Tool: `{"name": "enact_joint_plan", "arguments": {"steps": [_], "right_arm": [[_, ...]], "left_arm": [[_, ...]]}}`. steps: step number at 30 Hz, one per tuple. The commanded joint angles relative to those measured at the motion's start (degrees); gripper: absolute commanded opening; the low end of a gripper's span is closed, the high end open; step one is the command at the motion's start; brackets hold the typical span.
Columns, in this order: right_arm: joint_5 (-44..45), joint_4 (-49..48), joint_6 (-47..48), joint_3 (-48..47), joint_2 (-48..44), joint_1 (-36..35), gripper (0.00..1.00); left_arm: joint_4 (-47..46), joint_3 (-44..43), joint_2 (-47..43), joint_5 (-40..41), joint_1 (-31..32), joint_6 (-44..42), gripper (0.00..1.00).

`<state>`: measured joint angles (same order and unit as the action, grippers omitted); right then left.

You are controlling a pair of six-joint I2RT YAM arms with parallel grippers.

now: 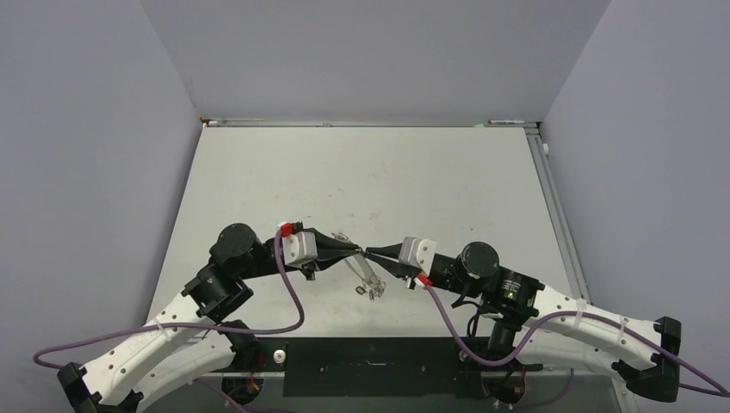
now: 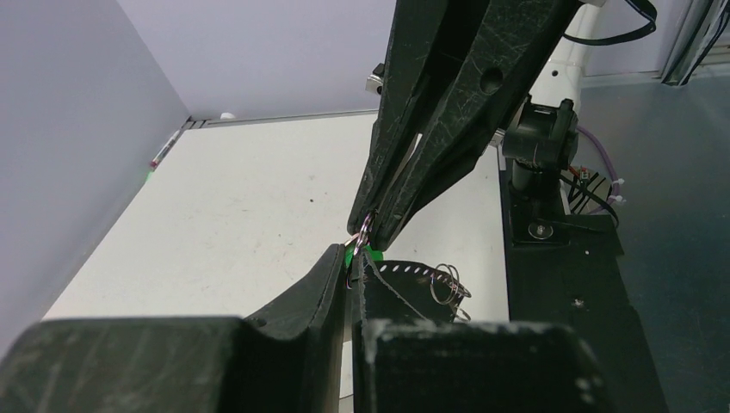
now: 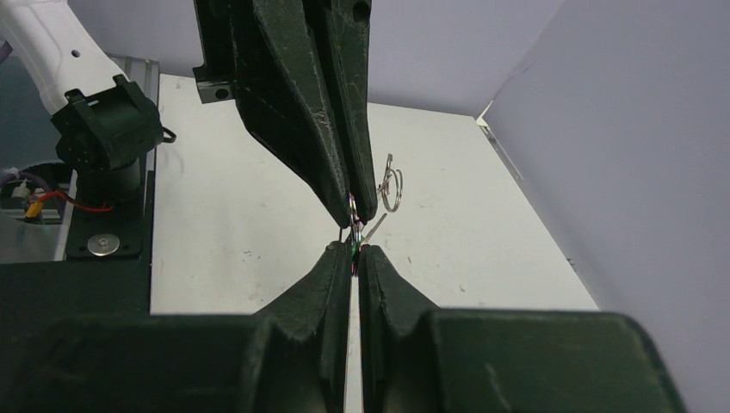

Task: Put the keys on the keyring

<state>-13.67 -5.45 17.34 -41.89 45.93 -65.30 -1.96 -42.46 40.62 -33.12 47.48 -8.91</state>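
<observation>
Keyring lengthwise toward near-right

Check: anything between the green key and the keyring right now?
Nothing visible. The left gripper and right gripper meet tip to tip, both shut, and the green key and keyring wire appear pinched together at that junction.

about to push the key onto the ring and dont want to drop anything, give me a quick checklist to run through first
1. left gripper shut: ok
2. right gripper shut: ok
3. gripper tips meeting above the table: ok
4. green key pinched where the tips meet: ok; by which gripper: cannot tell
5. green key threaded onto the keyring: cannot tell
6. other keys hanging free of the table: ok
</observation>
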Motion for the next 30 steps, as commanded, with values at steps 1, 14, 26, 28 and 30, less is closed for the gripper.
{"name": "enact_joint_plan", "arguments": {"steps": [1,14,26,28,30], "right_arm": [[3.02,-2.35,2.27,2.87,0.04,0.08,0.05],[4.55,-6.78,4.42,7.3,-1.33,0.08,0.05],[5.95,-17.21,7.31,14.47,-4.89,0.08,0.05],[5.58,-16.79,7.18,13.89,-4.24,0.11,0.06],[5.3,-15.93,6.68,13.08,-3.36,0.08,0.09]], "left_arm": [[-14.26,0.4,-1.62,-4.27,-0.78,6.66,0.0],[-27.53,5.74,-3.42,-2.8,-2.64,17.06,0.0],[-39.95,9.74,-3.93,-2.08,-6.63,27.51,0.0],[-39.8,9.68,-3.68,-2.56,-6.98,27.41,0.0],[-39.4,9.59,-3.47,-3.25,-7.22,27.07,0.0]]}}
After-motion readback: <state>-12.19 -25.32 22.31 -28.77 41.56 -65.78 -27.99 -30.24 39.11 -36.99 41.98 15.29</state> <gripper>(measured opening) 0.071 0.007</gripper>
